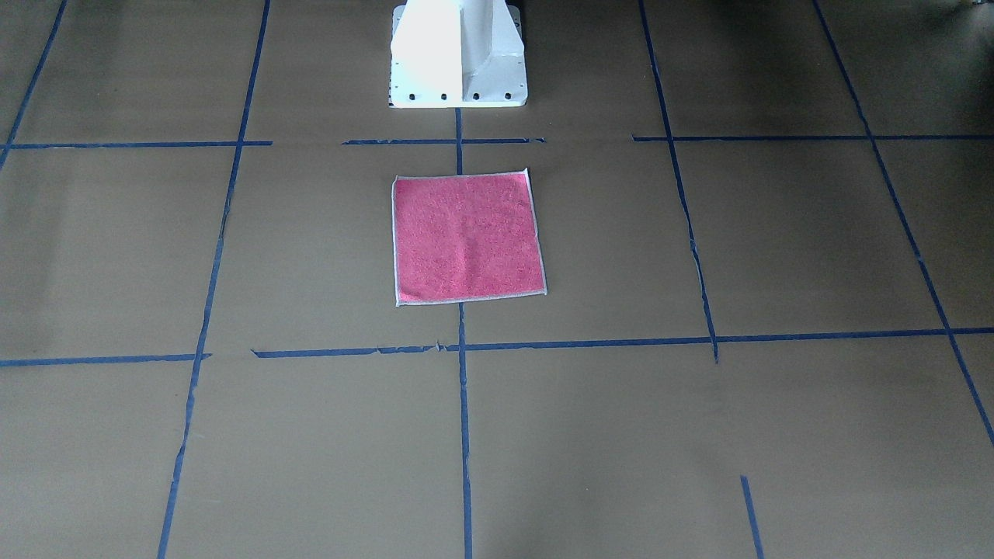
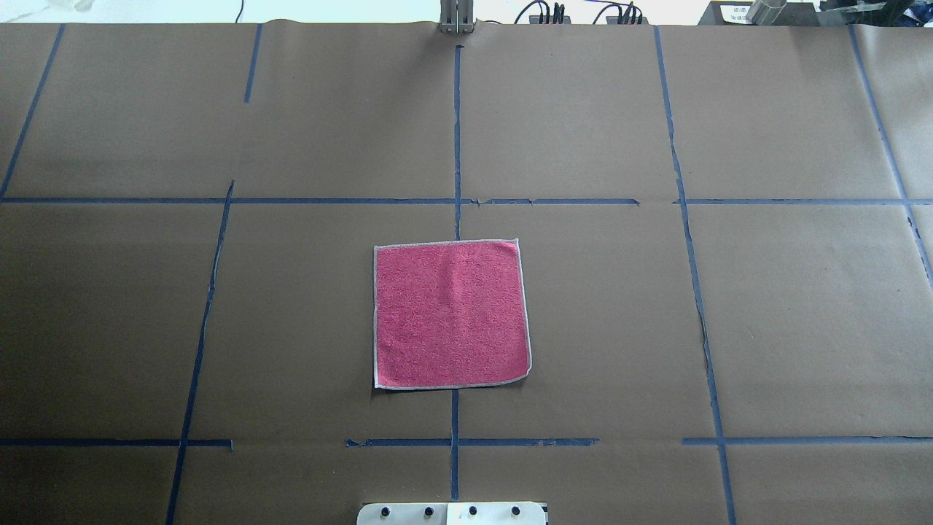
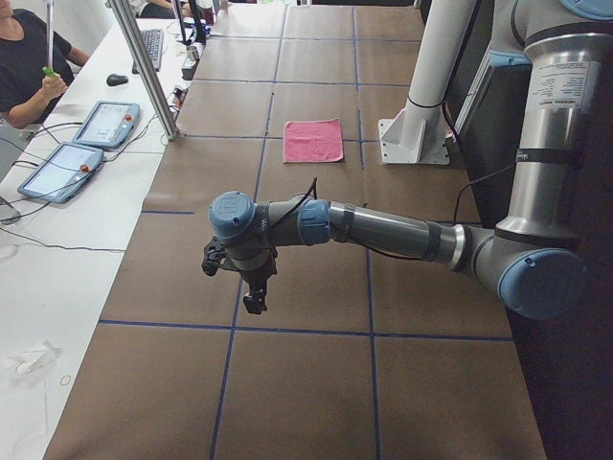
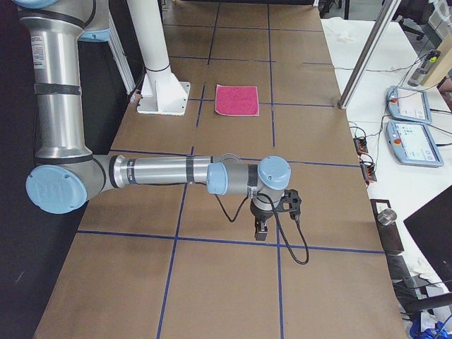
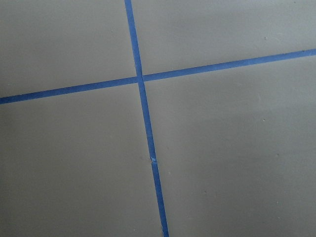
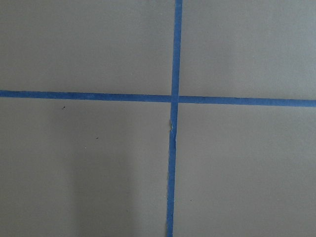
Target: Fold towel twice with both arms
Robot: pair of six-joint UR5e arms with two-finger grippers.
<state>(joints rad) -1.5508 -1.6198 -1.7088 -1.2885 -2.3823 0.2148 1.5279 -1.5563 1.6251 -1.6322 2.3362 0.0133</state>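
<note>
The towel lies flat and unfolded, pink-red face up with a pale border, in front of the white pedestal; it also shows in the overhead view and both side views. My left gripper hangs above the table far out toward the left end, well away from the towel. My right gripper hangs far out toward the right end. Both show only in the side views, so I cannot tell whether they are open or shut. The wrist views show only paper and tape.
Brown paper with blue tape lines covers the table. The white pedestal base stands just behind the towel. Beyond the far table edge stand a metal post, tablets and a seated person.
</note>
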